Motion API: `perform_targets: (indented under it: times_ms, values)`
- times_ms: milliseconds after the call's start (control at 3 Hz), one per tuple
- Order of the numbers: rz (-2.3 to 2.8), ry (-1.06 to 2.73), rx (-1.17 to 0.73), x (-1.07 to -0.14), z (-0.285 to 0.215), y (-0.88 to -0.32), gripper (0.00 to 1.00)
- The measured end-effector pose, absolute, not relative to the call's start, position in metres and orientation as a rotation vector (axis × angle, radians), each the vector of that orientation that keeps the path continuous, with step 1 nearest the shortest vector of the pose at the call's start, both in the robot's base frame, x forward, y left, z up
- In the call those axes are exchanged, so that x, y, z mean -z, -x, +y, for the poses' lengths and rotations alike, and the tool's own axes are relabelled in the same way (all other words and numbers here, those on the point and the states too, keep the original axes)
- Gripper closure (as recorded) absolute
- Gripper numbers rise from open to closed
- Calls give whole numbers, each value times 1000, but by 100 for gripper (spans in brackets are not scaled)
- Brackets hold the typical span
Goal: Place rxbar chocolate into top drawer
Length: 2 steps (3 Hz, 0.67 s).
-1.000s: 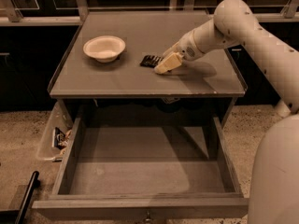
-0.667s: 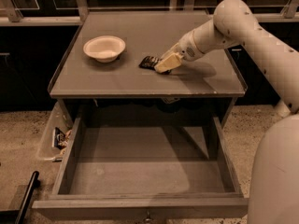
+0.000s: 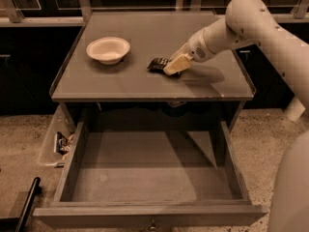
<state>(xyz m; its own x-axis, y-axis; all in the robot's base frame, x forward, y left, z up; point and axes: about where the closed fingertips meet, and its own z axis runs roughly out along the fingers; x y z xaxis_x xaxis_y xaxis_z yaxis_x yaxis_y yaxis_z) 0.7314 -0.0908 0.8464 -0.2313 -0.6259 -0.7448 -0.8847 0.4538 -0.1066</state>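
Grey bench (image 3: 203, 86), backed by dark cabinets: the rxbar chocolate (image 3: 155, 64) is met by the gripper (image 3: 174, 65) near the middle.

The bar is seen tilted in the gripper's fingers and starting to lift off the bench, its long axis judged to run roughly along the front edge. The gripper is clamped on the bar. A cream bowl (image 3: 108, 49) is set apart toward the back-left corner. The top drawer (image 3: 145, 178) is found open below the front edge, so a carry forward is called for.
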Motion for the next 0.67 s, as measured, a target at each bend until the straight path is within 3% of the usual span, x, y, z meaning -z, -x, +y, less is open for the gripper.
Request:
perform_targets:
  times_ms: [667]
  values:
    - [1886, 1279, -384, -875, -102, -695, 100]
